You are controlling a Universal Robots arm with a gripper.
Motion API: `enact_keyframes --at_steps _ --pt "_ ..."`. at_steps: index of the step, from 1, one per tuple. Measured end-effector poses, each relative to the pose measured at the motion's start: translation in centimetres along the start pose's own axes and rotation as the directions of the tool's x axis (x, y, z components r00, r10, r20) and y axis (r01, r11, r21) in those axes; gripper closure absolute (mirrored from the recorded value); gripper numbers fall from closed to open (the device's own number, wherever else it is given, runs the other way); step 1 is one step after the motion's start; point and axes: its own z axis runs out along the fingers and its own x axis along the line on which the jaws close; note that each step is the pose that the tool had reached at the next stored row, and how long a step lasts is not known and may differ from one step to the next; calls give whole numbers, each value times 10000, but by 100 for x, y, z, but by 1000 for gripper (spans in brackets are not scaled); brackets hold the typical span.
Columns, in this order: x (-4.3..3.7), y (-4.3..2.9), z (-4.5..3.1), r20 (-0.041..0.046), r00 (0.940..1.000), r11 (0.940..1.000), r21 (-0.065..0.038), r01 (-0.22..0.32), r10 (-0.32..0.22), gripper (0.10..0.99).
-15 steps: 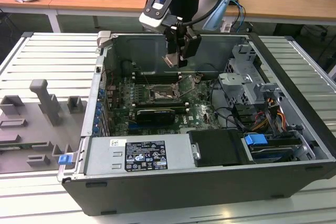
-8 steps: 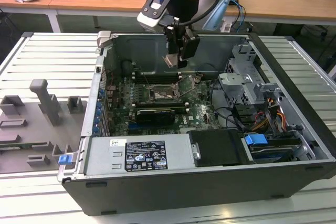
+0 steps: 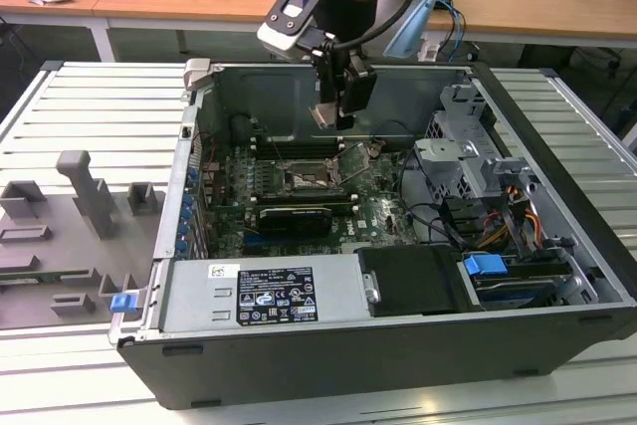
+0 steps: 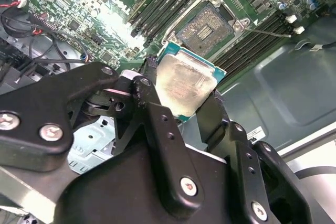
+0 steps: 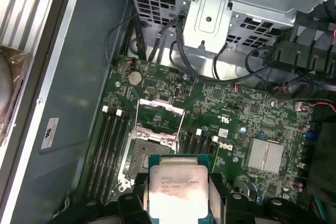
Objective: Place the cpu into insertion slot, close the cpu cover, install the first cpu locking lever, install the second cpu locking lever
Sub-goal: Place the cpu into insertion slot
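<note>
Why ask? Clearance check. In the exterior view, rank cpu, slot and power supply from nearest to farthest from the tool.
1. cpu: gripped in the tool, held in the air.
2. slot: beneath the tool, on the board.
3. power supply: closest to the camera, low in the exterior view.

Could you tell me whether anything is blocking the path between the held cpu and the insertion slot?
Nothing visible does. The gripper holds the cpu in the air above the motherboard, and the insertion slot lies bare, with the cpu cover standing open at its edge.
</note>
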Motion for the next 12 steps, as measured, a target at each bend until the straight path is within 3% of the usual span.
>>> enact_keyframes --at_steps 12 --pt "0 -1 14 69 9969 9969 -17 -785 786 545"
